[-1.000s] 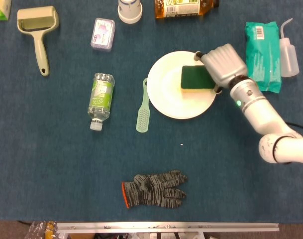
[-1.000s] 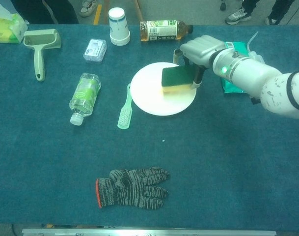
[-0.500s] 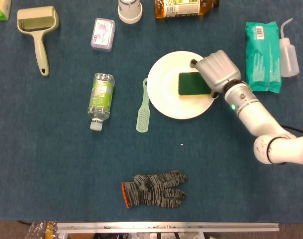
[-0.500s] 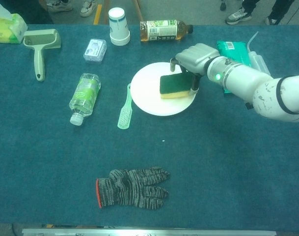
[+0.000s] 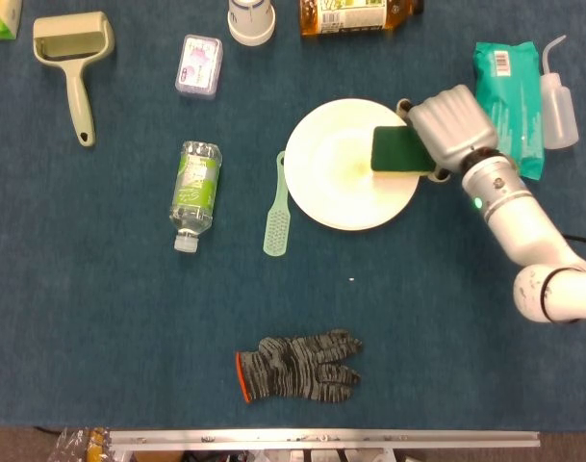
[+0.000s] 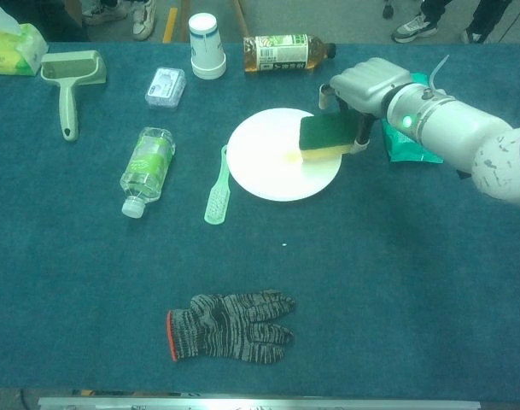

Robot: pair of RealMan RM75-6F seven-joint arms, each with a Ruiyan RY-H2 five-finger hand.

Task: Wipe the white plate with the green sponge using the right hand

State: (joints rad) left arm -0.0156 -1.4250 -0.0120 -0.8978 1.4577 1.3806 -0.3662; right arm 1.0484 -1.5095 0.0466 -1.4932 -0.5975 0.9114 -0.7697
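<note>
- Blue cloth covers the table (image 5: 100, 318), and the things on it are spread well apart.
- At the far edge stand a paper cup (image 6: 207, 45) and a bottle of amber drink (image 6: 287, 52) lying on its side; what the cup holds cannot be seen.
- A clear water bottle (image 5: 194, 193) lies on its side left of the centre, cap toward the near edge.
- A small clear box (image 5: 198, 65) sits near the cup; its contents are too small to tell.
- The white plate (image 5: 336, 173) lies in the middle of the table, with a faint yellowish smear on its face.
- The green sponge (image 5: 398, 151) rests on the right edge of the plate, green side up, yellow layer beneath.
- The right robot hand (image 5: 453, 128) grasps the sponge from the right side, back of the hand upward, fingers curled down round it.
- Its white forearm runs off toward the right near corner.
- A pale green brush (image 5: 276, 207) lies just left of the plate.
- A grey knitted glove (image 5: 297, 368) lies near the front edge.
- The left robot hand shows in neither view.
</note>
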